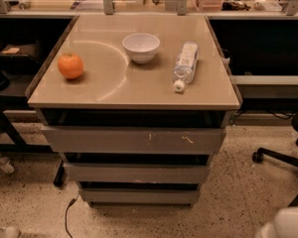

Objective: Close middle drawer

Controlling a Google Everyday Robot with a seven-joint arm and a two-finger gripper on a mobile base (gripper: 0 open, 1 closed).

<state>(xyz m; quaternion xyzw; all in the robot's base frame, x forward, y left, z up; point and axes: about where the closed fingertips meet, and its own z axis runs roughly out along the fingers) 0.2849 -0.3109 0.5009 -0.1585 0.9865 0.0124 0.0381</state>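
Note:
The middle drawer (136, 172) is the grey flat front between the taller scratched top front (134, 140) and the narrow bottom front (139, 196). Its front sits slightly behind the top front, with a dark gap above it, and its inside does not show. My gripper is out of view. Only a white part of my arm (287, 224) shows in the bottom right corner, well right of and below the drawers.
On the beige cabinet top (109, 90) lie an orange (70, 65), a white bowl (141, 46) and a plastic bottle (185, 64) on its side. A chair base (280, 155) stands at the right. A cable (68, 213) lies on the floor at the left.

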